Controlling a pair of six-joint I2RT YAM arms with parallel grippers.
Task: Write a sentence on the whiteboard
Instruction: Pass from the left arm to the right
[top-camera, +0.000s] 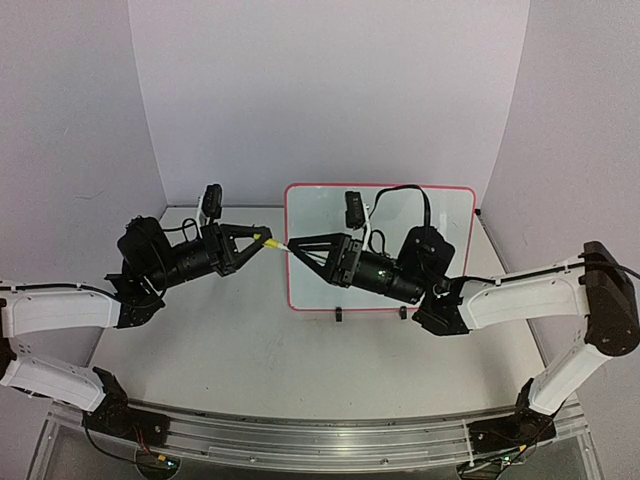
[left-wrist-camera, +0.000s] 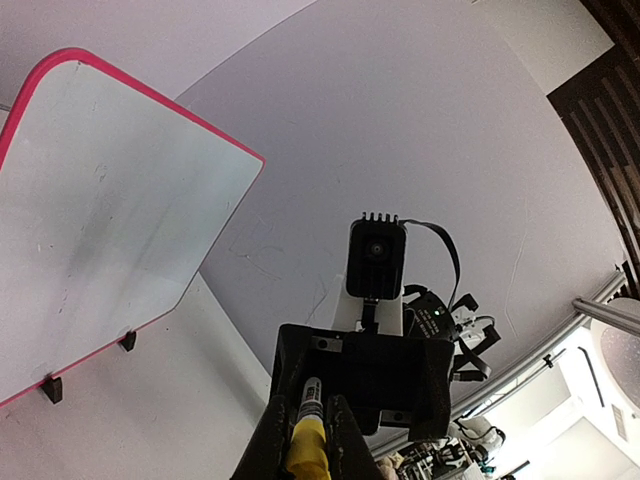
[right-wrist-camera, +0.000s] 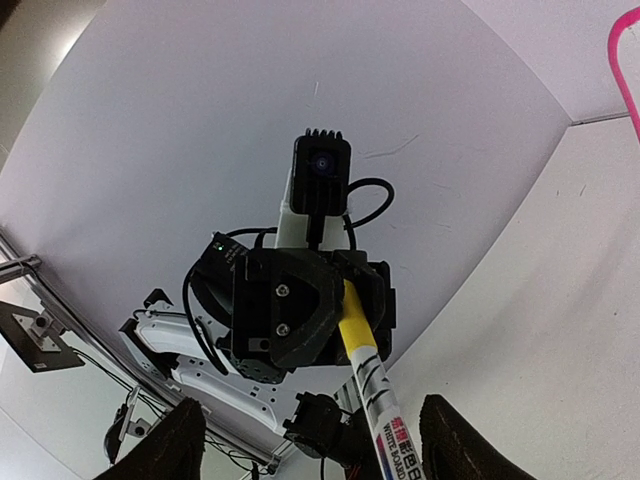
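Yellow-ended marker (top-camera: 272, 242) clenched in left gripper (top-camera: 258, 238); right gripper (top-camera: 291, 246) parted around it, not gripping. Whiteboard (top-camera: 310, 210) upright behind right gripper, at back of table (top-camera: 250, 340). Risks a drop on releasing left before pinching right.

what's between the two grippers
A yellow marker bridges the gap: the left gripper grips one end, the other end sits between the right gripper's open fingers. Clearest in the right wrist view.
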